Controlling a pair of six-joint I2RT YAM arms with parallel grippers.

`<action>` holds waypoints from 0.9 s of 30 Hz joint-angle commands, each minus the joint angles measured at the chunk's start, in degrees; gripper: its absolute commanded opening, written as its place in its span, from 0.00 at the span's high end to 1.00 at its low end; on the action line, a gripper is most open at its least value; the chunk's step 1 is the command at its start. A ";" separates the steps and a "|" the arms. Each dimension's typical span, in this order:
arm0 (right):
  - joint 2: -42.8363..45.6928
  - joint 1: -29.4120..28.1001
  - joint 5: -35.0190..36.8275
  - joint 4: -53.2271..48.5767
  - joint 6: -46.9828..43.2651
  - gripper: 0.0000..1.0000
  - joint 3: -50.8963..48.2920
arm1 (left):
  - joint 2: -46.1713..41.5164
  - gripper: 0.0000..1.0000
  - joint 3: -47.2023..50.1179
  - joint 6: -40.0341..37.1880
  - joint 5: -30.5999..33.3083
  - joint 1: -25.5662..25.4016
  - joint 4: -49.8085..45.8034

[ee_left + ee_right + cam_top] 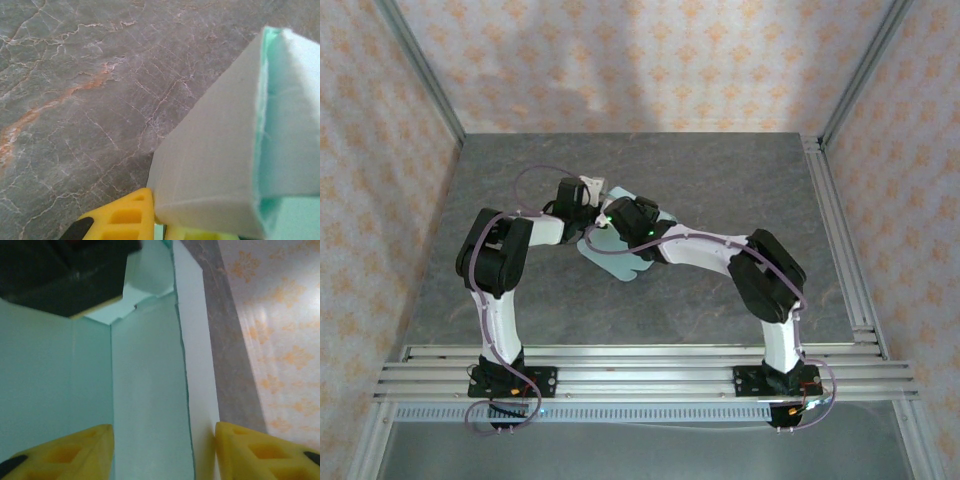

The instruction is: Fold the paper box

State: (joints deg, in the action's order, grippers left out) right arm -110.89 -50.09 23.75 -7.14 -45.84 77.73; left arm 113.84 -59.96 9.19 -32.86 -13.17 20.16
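Left gripper (159,227) is closed on a thin raised panel at the box's (620,258) left side. The box sits mid-surface (720,190). Right gripper (164,445) stands open, straddling an upright box wall.

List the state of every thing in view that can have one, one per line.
paper box: partly folded, some walls raised, near flaps with rounded tabs not yet folded.
left gripper: at a corner of a raised wall; closed on it.
right gripper: open, astride an upright wall.
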 commanded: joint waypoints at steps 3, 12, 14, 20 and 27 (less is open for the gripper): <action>8.93 0.94 -16.07 -4.71 10.87 0.34 -3.10 | -3.04 0.93 0.01 -0.46 2.58 -0.60 -4.83; 21.82 6.57 -31.81 6.72 30.88 0.30 -11.06 | -4.05 0.93 0.24 -2.76 5.40 -2.20 -5.23; 23.18 7.90 -33.88 9.08 33.93 0.30 -12.54 | -4.06 0.93 0.20 -3.21 6.21 -2.56 -5.61; 22.88 13.39 -32.82 5.97 47.21 0.30 -8.95 | -6.15 0.93 0.90 -6.17 7.22 -3.72 -6.64; 15.32 19.56 -34.77 -8.99 55.46 0.31 2.13 | -7.01 0.95 -1.72 -12.34 14.11 -7.86 -12.60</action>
State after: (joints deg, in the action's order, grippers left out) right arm -92.84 -32.25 -8.93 -8.80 3.31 76.58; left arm 109.19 -59.96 1.06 -22.92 -19.57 11.18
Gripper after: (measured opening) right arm 0.691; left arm 0.059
